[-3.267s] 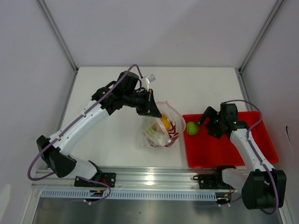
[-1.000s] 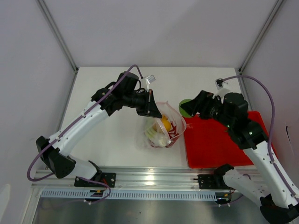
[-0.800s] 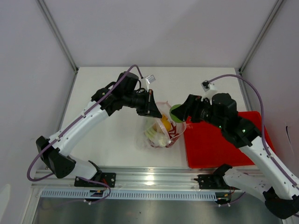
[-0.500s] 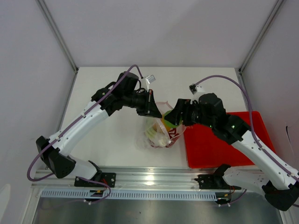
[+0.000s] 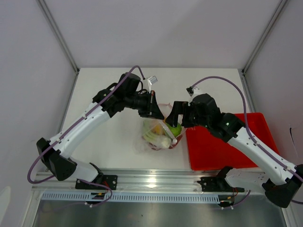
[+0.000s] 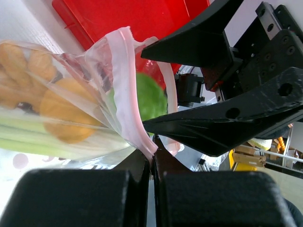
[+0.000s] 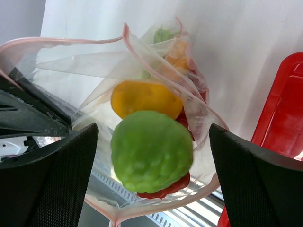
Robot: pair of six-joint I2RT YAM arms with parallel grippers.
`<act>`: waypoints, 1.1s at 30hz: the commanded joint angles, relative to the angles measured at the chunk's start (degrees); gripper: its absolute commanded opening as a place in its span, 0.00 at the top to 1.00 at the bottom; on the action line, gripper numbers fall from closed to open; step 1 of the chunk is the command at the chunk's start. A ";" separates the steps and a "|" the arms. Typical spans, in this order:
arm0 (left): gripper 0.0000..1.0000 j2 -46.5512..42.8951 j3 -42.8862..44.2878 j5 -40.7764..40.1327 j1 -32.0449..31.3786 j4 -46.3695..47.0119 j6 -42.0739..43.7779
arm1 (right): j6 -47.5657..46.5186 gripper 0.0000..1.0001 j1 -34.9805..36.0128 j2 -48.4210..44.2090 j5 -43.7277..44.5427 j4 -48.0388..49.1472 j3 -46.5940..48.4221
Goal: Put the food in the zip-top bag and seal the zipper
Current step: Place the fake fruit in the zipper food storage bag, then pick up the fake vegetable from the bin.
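Left pincer: clamped tight, no gap between the fingers. It pinches the zipper strip on one side of the zip-top bag mouth. That rim is held up. The rest of the bag hangs away from the tips and lies on the surface.

Right pincer: spread wide, fingers well apart. The round green fruit is between them, and the right wrist view shows a gap on both sides. Neither finger touches it, so there is no grip.

The fruit is just past the right pincer's tips, inside the ring of the open bag mouth, on top of the other food. A yellow-orange piece lies deeper in, beyond the fruit. A red piece peeks out from under the fruit's near edge. In the left wrist view a pale-green stalk runs along the low side of the bag, seen through the plastic, left of the left pincer's tips.

The pincers are close together at the mouth: left on the rim, right over the opening. The right pincer's black fingers sit just beyond the left's tips.

The mouth gapes and the zipper is not pressed together.

The red tray is on the right pincer's right, just beside the bag. Can't tell if bag and tray touch.
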 commanded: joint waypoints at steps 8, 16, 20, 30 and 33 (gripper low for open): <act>0.99 -2.18 1.32 2.78 0.13 3.27 -0.71 | -1.44 0.01 0.29 0.54 5.17 -2.98 6.53; 0.99 -2.18 2.02 2.78 0.22 2.66 -0.27 | -0.74 0.01 -0.59 -1.13 10.00 -5.44 8.82; 0.99 -2.35 2.02 2.78 0.22 2.74 -0.27 | 1.10 0.01 -5.76 -3.58 11.06 -7.37 8.47; 0.99 -2.62 0.97 3.04 0.22 3.18 -0.19 | 2.60 0.01 -35.72 -12.21 11.68 -11.33 0.57; 0.99 -2.70 1.14 3.13 0.22 3.27 -0.10 | 2.69 0.01 -44.75 -9.76 11.33 -11.86 -2.85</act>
